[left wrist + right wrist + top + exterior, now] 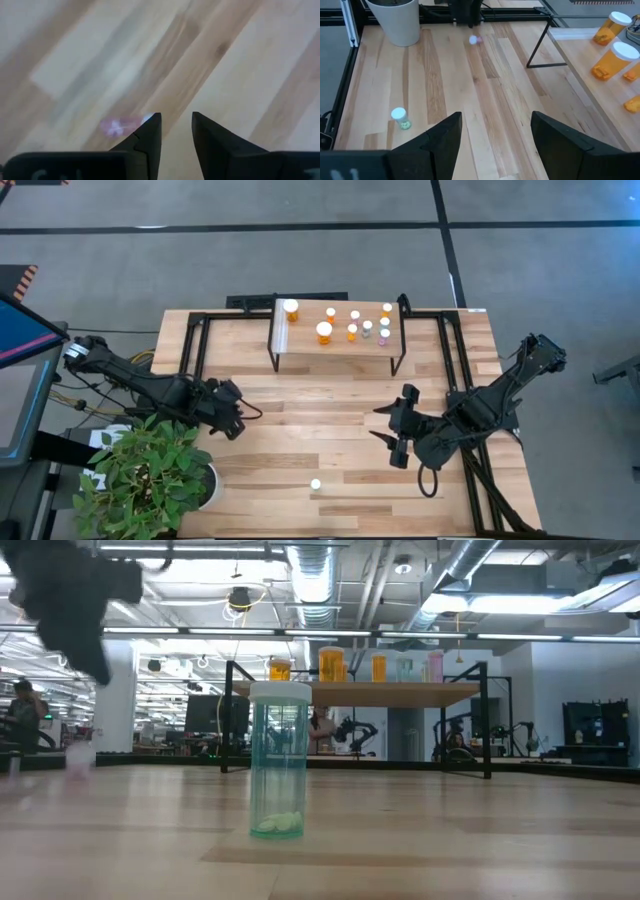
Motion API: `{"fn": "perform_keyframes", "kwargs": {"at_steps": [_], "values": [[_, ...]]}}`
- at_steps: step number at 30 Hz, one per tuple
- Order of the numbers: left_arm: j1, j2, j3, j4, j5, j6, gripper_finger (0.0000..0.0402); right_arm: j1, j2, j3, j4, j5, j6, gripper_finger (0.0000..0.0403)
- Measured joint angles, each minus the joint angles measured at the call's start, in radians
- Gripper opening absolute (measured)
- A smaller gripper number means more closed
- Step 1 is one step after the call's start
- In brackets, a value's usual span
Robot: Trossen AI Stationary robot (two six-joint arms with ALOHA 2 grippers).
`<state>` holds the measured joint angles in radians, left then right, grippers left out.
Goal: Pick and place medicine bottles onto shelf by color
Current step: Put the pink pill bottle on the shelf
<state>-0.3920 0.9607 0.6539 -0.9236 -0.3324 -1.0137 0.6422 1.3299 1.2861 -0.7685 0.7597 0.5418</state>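
A small pink bottle (475,40) shows blurred on the wood just below my left gripper (237,420). It appears beside one finger in the left wrist view (120,125), not between the fingers, which stand a little apart over bare wood. A clear green bottle (278,760) stands upright on its base near the table's front edge (315,484). Several orange, pink and pale bottles (324,332) stand on the shelf (335,350) at the far middle. My right gripper (393,438) hangs open above the table, right of centre.
A potted plant (150,470) in a white pot (395,20) stands at the near left corner, close to my left arm. Black frame rails (465,380) run along the table's sides. Bare wood (310,420) lies between the two grippers.
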Motion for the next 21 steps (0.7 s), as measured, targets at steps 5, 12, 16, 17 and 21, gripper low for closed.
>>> {"fn": "perform_keyframes", "kwargs": {"at_steps": [5, 12, 16, 17, 21], "values": [[0.023, 0.0, 0.122, -0.006, -0.052, 0.107, 0.0093, -0.005, 0.0, 0.0, 0.0, 0.0, 0.0, 0.026], [0.09, 0.001, 0.158, -0.082, 0.001, 0.197, 0.0093, 0.0, 0.0, 0.0, 0.0, 0.0, 0.0, 0.026], [0.129, 0.038, 0.115, -0.106, 0.069, 0.32, 0.0094, 0.0, 0.0, 0.0, 0.0, 0.0, 0.0, 0.026], [0.135, 0.052, 0.102, -0.106, 0.084, 0.368, 0.0096, 0.0, 0.0, 0.0, 0.0, 0.0, 0.0, 0.026], [0.162, 0.148, 0.072, -0.112, 0.134, 0.51, 0.0122, -0.003, 0.0, 0.0, 0.0, 0.0, 0.0, 0.026]]}}
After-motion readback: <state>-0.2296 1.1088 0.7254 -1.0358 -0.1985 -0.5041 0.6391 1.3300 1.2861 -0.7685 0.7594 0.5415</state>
